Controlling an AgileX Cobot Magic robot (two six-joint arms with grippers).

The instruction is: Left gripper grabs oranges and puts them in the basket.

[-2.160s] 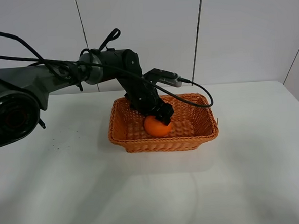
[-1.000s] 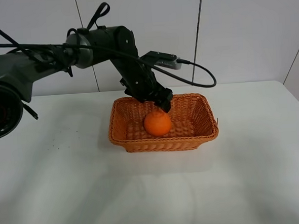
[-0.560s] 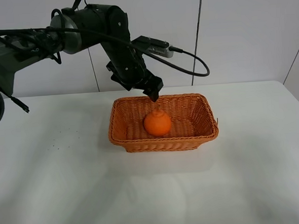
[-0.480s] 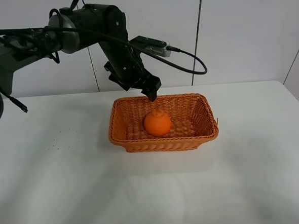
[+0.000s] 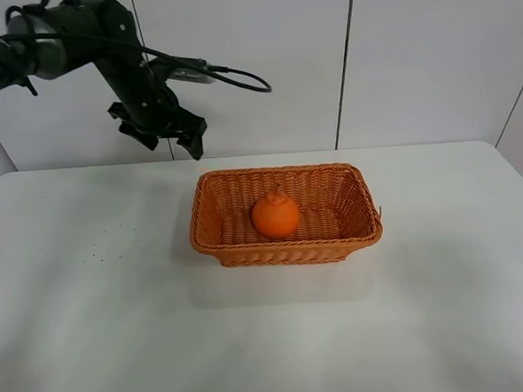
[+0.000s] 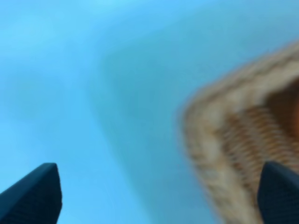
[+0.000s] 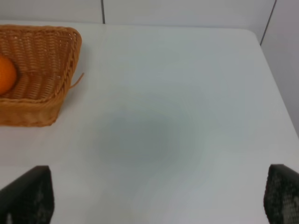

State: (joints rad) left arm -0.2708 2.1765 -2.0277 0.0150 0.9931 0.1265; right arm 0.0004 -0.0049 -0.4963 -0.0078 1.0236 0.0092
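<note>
White bench (image 5: pixel 119 329), pale wall panels behind.
Basket (image 5: pixel 287 248): wicker, mid-bench, nearer rear edge.
Orange (image 5: pixel 275 216): one, inside basket, on centre of floor, stem up.
Left gripper (image 5: pixel 171 137): raised over rear edge, left of basket; fingers spread, empty.
Right gripper (image 7: pixel 156 196): fingers spread, empty, facing bench's right half.
</note>
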